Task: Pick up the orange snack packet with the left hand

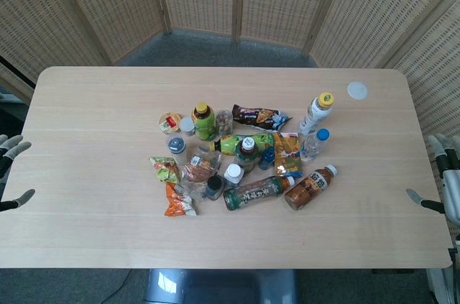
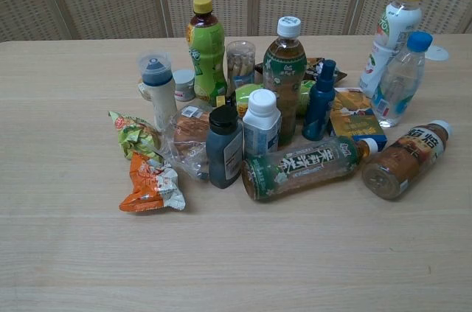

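On table, crumpled orange snack packet [image 2: 151,188]

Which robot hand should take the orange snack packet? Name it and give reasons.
Left. The orange snack packet lies at the pile's near-left edge, on the side of the left robot hand, with bare table between them. The right robot hand would have to cross the bottles.

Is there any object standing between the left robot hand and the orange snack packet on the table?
Nothing visible does. The left robot hand is at the table's left edge, and only bare table lies between it and the orange snack packet. The green snack packet touches its far side, with the bottles beyond.
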### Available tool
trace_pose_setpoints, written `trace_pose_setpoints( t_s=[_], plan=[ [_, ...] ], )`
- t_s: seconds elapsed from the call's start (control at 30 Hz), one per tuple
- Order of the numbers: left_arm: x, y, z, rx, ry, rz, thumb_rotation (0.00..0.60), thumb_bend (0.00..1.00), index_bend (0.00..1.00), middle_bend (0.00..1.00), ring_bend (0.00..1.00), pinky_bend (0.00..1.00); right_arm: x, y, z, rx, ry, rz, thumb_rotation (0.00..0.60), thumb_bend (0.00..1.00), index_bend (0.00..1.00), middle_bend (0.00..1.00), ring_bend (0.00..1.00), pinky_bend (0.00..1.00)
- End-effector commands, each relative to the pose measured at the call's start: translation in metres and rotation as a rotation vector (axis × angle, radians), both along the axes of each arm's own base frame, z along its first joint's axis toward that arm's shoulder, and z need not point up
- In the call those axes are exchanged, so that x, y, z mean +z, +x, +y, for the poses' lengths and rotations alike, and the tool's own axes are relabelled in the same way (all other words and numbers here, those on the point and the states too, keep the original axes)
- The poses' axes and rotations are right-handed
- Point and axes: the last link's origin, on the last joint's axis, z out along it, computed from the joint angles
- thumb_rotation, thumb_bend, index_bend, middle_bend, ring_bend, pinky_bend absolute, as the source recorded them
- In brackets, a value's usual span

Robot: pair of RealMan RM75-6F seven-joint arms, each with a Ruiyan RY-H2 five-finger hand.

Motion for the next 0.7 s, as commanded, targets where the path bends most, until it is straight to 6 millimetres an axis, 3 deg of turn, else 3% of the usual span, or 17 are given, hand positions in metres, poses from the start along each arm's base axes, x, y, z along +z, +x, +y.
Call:
trace_pose_setpoints(
  t_s=[0.03, 0.4, 0.7],
  plan=[
    [-0.001, 0.0, 0.0, -0.002, -0.004, 0.0, 0.6, 0.26, 0.15, 0.0, 0.0, 0.0, 0.0, 0.0, 0.0, -0.002, 0.002, 0.0, 0.514, 0.03, 0.0, 0.0, 0.0, 0.0],
    [-0.002, 0.006, 0.005, -0.038, -0.034, 0.011, 0.6, 0.26, 0.14, 0.0, 0.0, 0.0, 0.002, -0.001, 0.005, -0.004, -0.003, -0.008, 0.514, 0.03, 0.0, 0.0, 0.0, 0.0],
    [-0.036, 0.022, 0.027, -0.097, -0.233, 0.083, 0.6, 0.26, 0.12, 0.0, 0.0, 0.0, 0.001, -0.002, 0.007, -0.015, 0.003, -0.009, 0.514, 0.03, 0.0, 0.0, 0.0, 0.0]
  ],
)
